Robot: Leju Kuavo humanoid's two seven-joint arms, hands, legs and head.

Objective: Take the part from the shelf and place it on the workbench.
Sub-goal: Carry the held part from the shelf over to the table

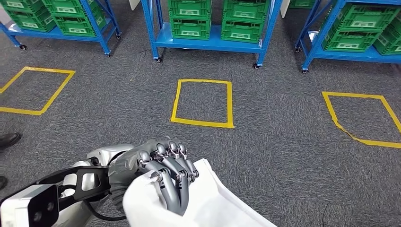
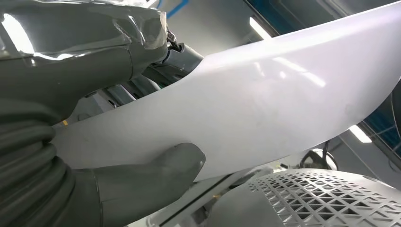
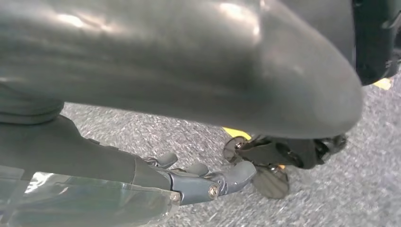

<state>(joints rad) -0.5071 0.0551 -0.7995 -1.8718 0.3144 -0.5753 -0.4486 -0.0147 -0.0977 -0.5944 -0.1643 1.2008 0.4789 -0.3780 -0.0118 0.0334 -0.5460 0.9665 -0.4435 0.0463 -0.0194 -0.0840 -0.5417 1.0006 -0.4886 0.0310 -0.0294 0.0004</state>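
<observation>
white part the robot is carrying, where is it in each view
Head view: the white part sits at bottom centre, the left hand gripping its upper edge.
Left wrist view: it spans the picture as a broad white sheet, the grey thumb pressed on it.
Right wrist view: not in it.
Shared landmark: the left hand on the part.

grey carpeted floor (image 1: 283,156) bore three yellow tape squares: at ten o'clock (image 1: 35,90), at twelve (image 1: 203,102) and at two (image 1: 361,118). beyond them stood blue wheeled shelves (image 1: 210,42) carrying green crates (image 1: 190,19), at eleven through one o'clock.
</observation>
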